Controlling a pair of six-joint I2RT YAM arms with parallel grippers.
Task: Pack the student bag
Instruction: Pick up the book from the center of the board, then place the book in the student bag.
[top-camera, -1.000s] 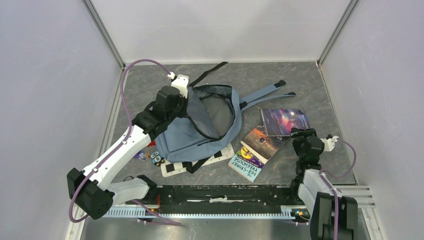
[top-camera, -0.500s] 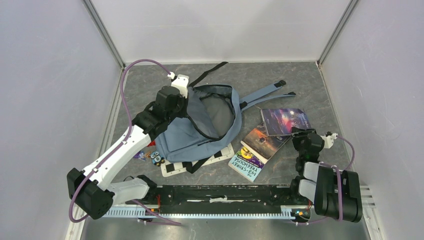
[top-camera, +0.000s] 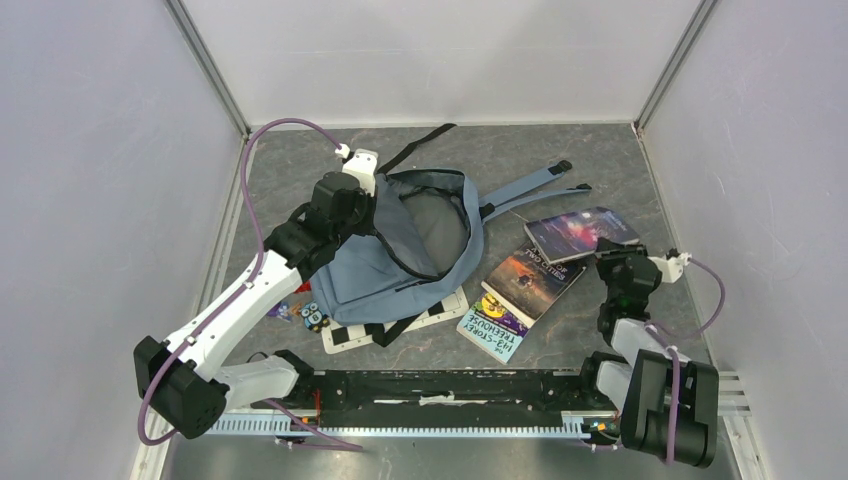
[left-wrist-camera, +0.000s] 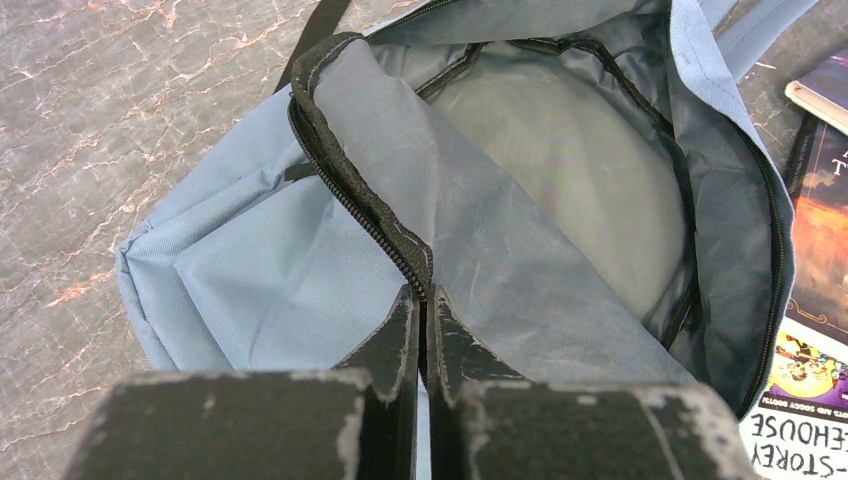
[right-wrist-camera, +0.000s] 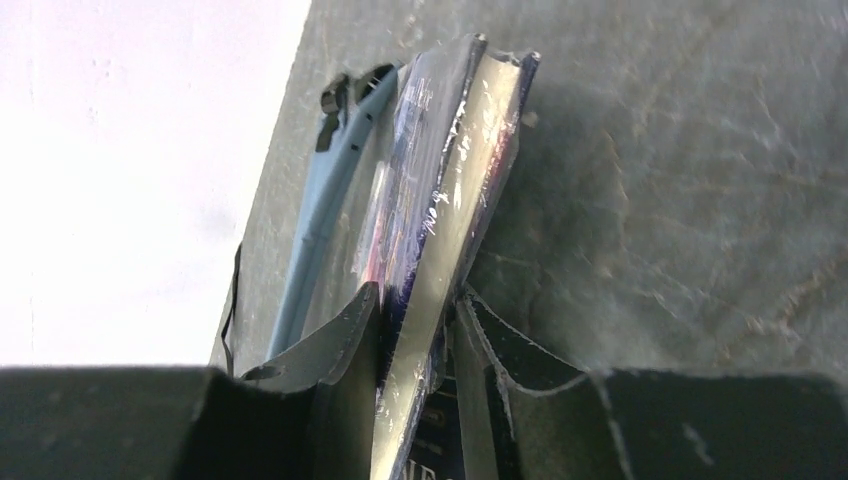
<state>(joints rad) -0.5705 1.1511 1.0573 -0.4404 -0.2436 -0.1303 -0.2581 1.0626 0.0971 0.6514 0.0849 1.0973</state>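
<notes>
The student bag (top-camera: 400, 265), grey-blue with black zips, lies open in the middle of the table, blue straps trailing to the right. My left gripper (left-wrist-camera: 421, 300) is shut on the bag's zip edge (left-wrist-camera: 345, 175) and holds the opening up; the grey lining (left-wrist-camera: 560, 170) shows inside. My right gripper (right-wrist-camera: 420, 305) is shut on the near edge of a dark purple wrapped book (top-camera: 580, 232), tilted up off the table. That book (right-wrist-camera: 440, 190) shows between the fingers in the right wrist view.
Two more books lie right of the bag: a dark orange one (top-camera: 530, 278) and a teal "Treehouse" one (top-camera: 492, 326). A white board (top-camera: 350, 335) sticks out under the bag. Small colourful items (top-camera: 305, 314) lie at the bag's near left. Walls close in on three sides.
My right gripper has closed on the purple book, moved towards the far side and lifted its near edge, so the book now tilts. The left arm and bag have not moved.
</notes>
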